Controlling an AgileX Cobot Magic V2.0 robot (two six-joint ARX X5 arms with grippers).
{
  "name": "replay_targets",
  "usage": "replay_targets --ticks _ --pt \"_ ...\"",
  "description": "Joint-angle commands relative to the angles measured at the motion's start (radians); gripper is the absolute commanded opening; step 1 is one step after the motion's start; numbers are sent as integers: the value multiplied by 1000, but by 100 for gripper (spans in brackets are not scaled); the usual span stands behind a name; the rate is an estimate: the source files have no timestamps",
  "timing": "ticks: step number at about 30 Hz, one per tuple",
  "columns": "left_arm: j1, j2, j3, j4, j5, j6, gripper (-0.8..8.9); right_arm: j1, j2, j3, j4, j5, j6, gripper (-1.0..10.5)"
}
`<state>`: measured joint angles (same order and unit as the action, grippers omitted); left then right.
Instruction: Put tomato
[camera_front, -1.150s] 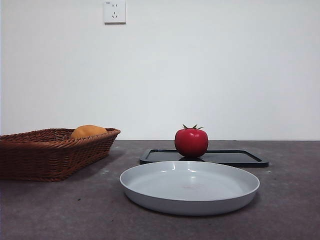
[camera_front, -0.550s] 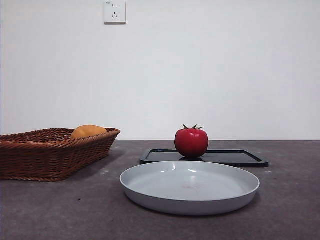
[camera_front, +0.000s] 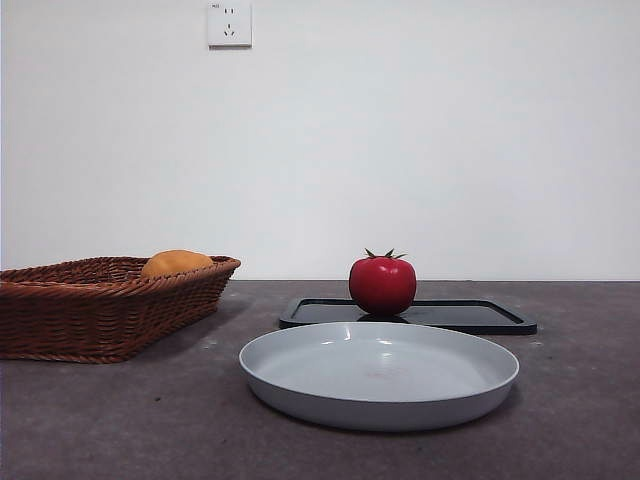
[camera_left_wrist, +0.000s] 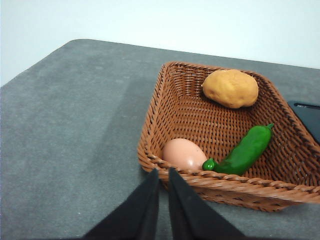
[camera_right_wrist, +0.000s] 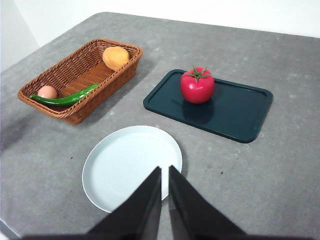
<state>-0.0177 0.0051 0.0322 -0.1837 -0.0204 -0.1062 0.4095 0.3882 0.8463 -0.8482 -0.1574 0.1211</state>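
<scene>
White wall backs a grey surface (camera_right_wrist: 280, 165). Nothing of the task is done yet: the tomato (camera_right_wrist: 197, 85) sits untouched on the dark tray (camera_right_wrist: 240, 112), toward its end nearest the wicker basket (camera_right_wrist: 75, 112). My right gripper (camera_right_wrist: 164, 172) hangs short of the pale plate (camera_right_wrist: 115, 170), jaws pressed together. My left gripper (camera_left_wrist: 163, 173) waits by the basket, likewise closed. Reaching, grasping and placing all remain.

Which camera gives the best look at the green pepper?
The left wrist view: the green pepper lies large and whole in the basket, beside the egg. The right wrist view shows it small. In the front view the basket's wall hides it.
</scene>
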Motion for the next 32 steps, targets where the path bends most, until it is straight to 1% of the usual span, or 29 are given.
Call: replay_targets --ticks 1,3,22,23,25,27,29,32 --pt "1 -2 -21 -9 0 55 30 5 2 5 11 0 9 17" --pt "1 -2 -21 -6 0 71 30 5 2 5 11 0 9 17" --pt "1 -2 -21 -6 0 71 30 0 -6 0 16 3 9 17" --pt "1 -2 -21 -6 0 71 30 -16 -13 -2 18 5 -1 17" --pt "1 -2 -21 -6 0 71 30 -75 -30 -26 58 -2 -87 17" --pt "1 -2 -21 -6 0 71 30 -146 -68 -91 154 -8 -124 17" --pt "1 -2 -21 -6 1 70 30 -219 -122 -193 290 2 -139 17" --pt "1 -2 -21 -6 0 70 30 -320 -209 -375 484 18 -140 17"
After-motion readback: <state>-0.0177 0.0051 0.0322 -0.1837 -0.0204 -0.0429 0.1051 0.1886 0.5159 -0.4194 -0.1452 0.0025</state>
